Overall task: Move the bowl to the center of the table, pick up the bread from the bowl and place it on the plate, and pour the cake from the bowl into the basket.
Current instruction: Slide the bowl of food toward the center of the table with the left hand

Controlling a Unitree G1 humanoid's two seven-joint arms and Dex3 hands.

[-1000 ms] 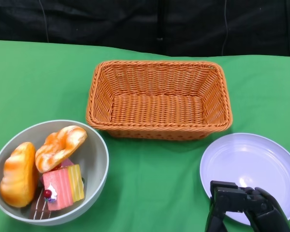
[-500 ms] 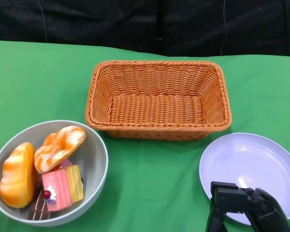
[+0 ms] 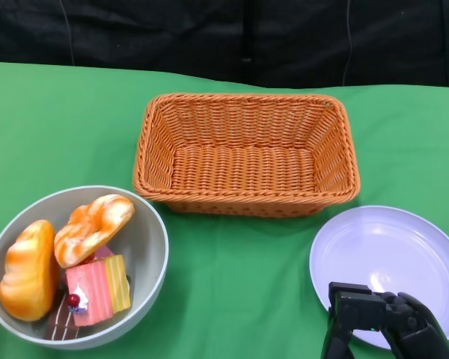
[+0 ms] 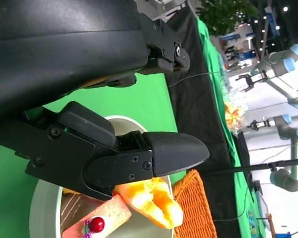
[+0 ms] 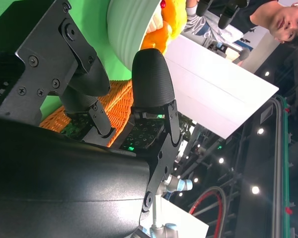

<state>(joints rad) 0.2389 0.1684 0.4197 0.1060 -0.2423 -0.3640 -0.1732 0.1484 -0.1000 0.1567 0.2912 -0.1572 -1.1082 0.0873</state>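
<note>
- The grey bowl sits at the tabletop's near left, holding two bread pieces and a pink cake.
- The orange basket stands centre, farther back.
- The white plate lies at right.
- The right hand hovers at the plate's near edge, fingers closed, holding nothing.
- The left hand appears only in the wrist views; fingers seem spread.

Table: you see a green cloth covering it, edge to edge.
Far centre: your orange wicker basket sits on the cloth.
Near left: your grey bowl.
Near right: your pale plate, apart from the basket.
</note>
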